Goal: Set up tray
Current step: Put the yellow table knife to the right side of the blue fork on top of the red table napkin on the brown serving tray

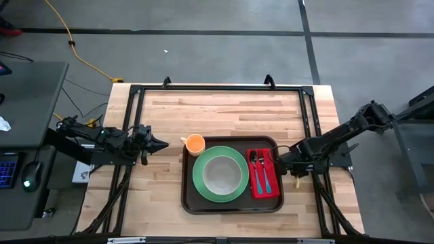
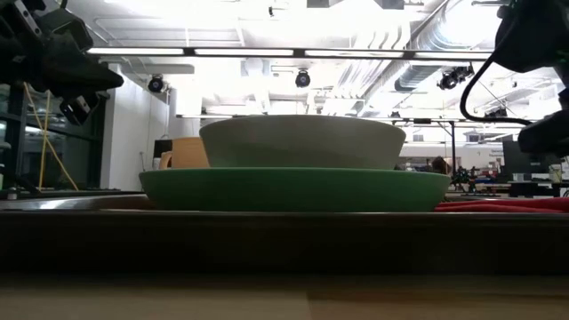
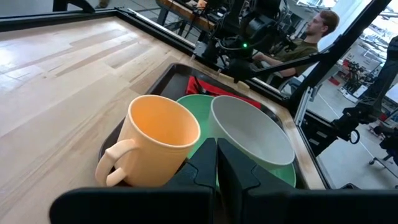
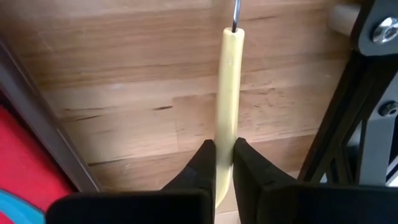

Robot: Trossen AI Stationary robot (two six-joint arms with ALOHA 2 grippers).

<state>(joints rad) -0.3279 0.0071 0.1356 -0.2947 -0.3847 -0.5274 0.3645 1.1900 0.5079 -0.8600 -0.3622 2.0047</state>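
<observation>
Wooden table (image 1: pixel 224 108) carrying the dark brown tray (image 1: pixel 232 205) right of centre, lying flat. Sitting on the tray: a green plate (image 1: pixel 220 175) with a grey bowl (image 1: pixel 222 173) in it, an orange mug (image 1: pixel 194 143) at the far left corner, and a red napkin (image 1: pixel 263 174) along the right side bearing a spoon (image 1: pixel 254 163) and blue-handled cutlery (image 1: pixel 266 177). Hovering left of the tray, the left gripper (image 1: pixel 160 144) with fingers pressed together and empty, aiming at the mug. Working just off the tray's right edge, the right gripper (image 4: pixel 224 163) pinching the pale yellow handle of a utensil (image 4: pixel 227 87) above bare wood, beside the black frame rail. Sitting beyond the table in the left wrist view, a person (image 3: pixel 309 38).
</observation>
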